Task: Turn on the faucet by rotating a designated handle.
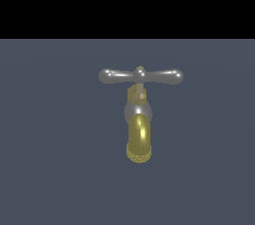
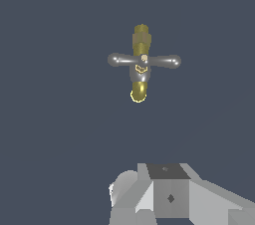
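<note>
The job looks barely begun. In the exterior view the faucet stands alone on the plain grey-blue counter, its brass spout curving down toward the camera, and the silver crossbar handle lies level across the top, one bulbous end toward the exterior view's left and the other toward its right. No arm or tool appears in that view at all, so nothing is touching the faucet. The wrist view looks down on the same faucet from well apart, with the handle crossing the brass body squarely; only part of the tool's grey housing shows at the picture's edge, and its fingertips are out of sight, so I cannot tell whether the tool is spread or pressed together. Judging by this, the whole task remains: the tool has to close the gap to the faucet, settle against one end of the crossbar, and then swing it round its central knob to open the flow.
</note>
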Action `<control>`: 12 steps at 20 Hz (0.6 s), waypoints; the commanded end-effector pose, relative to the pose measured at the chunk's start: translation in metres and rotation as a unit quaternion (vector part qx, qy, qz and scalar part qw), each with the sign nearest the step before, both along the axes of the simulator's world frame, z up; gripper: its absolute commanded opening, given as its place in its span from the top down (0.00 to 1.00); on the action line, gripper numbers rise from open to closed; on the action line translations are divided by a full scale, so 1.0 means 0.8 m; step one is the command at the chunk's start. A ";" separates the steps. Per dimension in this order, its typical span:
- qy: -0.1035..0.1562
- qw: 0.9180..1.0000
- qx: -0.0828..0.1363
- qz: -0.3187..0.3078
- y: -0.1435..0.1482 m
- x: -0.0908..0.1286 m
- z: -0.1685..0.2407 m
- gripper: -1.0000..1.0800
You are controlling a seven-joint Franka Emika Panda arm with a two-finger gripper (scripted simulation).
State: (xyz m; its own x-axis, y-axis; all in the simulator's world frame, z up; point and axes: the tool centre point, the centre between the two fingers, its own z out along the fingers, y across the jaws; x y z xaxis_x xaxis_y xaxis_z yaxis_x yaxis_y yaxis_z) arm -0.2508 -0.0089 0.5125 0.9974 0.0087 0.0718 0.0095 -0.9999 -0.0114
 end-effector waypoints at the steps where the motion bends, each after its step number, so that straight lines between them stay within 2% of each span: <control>1: 0.000 1.000 0.000 0.000 0.000 0.000 0.000 1.00; 12: 0.001 0.999 -0.001 0.037 -0.010 0.001 -0.020 1.00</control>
